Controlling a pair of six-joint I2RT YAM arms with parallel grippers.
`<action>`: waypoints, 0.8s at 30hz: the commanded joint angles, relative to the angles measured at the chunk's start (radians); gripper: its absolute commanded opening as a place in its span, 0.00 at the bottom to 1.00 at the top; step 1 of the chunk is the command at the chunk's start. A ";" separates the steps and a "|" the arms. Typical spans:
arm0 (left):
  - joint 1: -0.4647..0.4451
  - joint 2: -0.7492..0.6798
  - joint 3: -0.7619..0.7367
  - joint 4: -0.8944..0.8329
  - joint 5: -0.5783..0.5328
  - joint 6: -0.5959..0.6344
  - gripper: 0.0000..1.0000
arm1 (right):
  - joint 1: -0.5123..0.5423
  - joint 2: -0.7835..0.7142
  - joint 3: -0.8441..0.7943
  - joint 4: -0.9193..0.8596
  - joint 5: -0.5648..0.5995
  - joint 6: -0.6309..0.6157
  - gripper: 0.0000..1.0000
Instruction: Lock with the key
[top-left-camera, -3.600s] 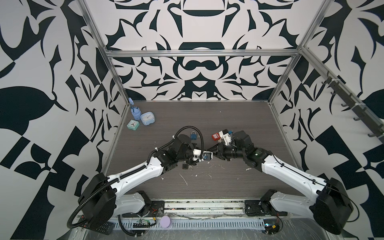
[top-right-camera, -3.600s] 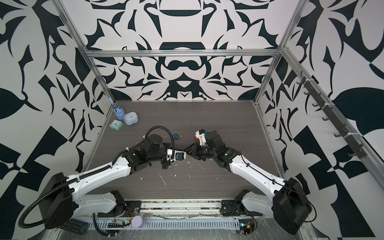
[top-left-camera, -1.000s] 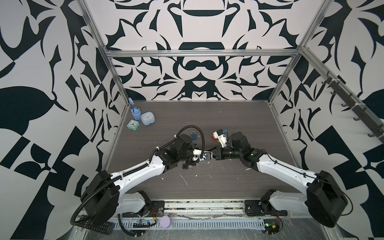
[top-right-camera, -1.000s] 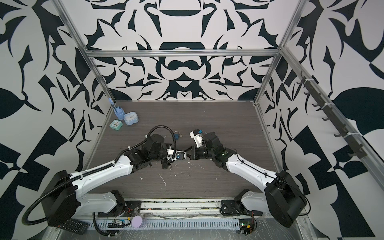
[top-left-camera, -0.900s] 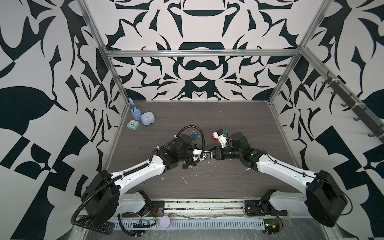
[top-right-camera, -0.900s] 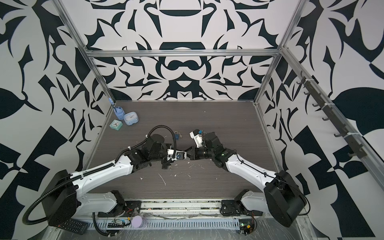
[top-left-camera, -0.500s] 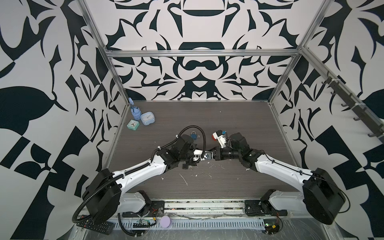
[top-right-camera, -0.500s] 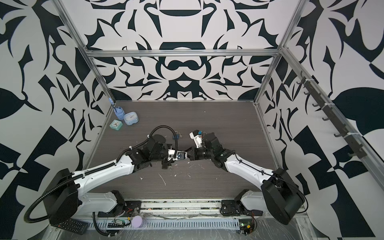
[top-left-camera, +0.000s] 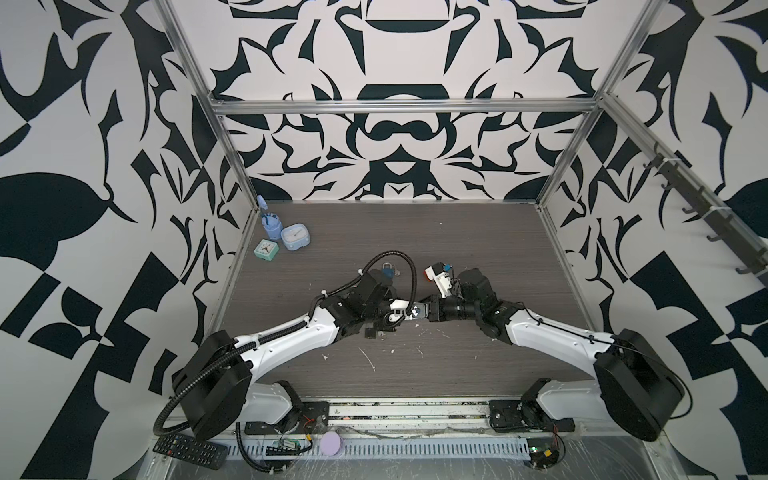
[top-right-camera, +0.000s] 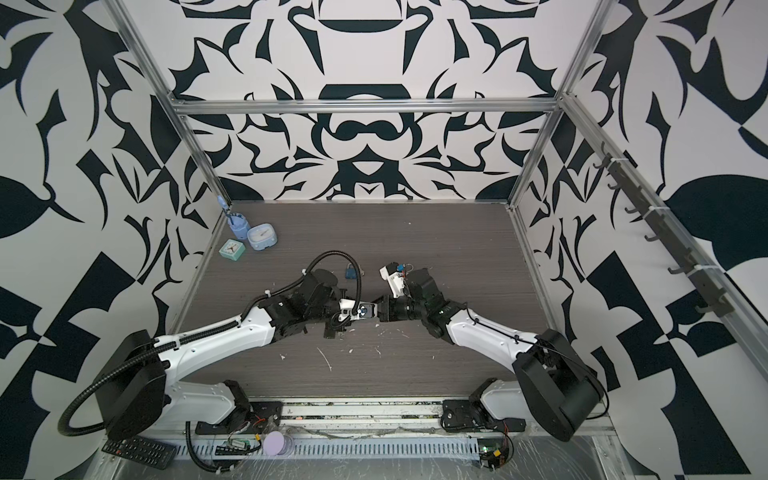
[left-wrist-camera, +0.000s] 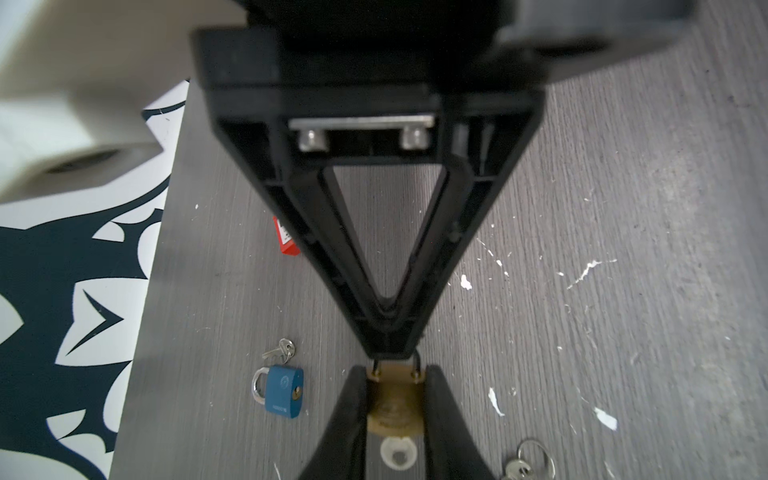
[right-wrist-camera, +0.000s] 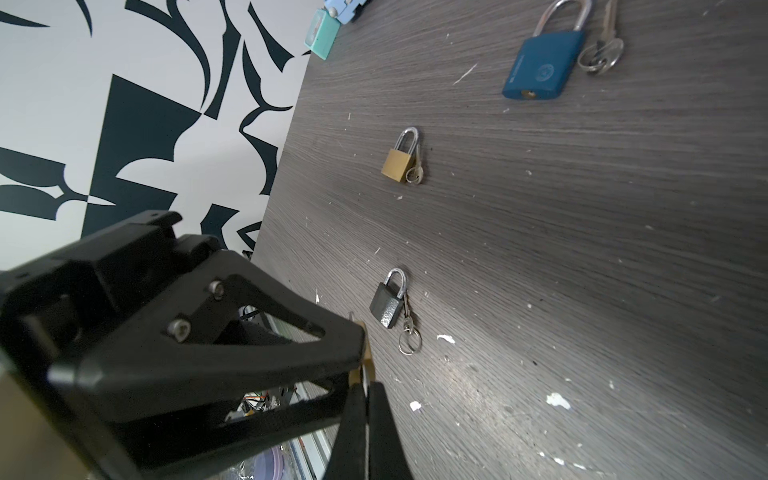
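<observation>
The small, hard, likely slick padlock (left-wrist-camera: 395, 409) hangs above the bench (left-wrist-camera: 582, 291) between the arms, pinched by its narrow side edges in the left end effector (left-wrist-camera: 395, 376), with the right end effector (left-wrist-camera: 392, 349) pressed together at its shackle (left-wrist-camera: 417, 368).

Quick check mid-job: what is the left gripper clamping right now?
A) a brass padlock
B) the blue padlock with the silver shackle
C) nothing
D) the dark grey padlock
A: in the left wrist view, the left gripper is shut on the brass padlock, while the blue padlock lies apart on the grey wood-grain tabletop.
</observation>
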 joint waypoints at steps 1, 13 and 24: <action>-0.075 -0.027 0.114 0.341 0.206 -0.010 0.00 | 0.036 0.042 -0.005 0.040 -0.028 0.011 0.00; -0.078 -0.022 0.108 0.371 0.172 -0.025 0.00 | 0.036 0.054 -0.005 0.063 -0.037 0.022 0.00; -0.078 -0.012 0.093 0.408 0.145 -0.025 0.00 | 0.038 0.063 -0.009 0.089 -0.045 0.032 0.00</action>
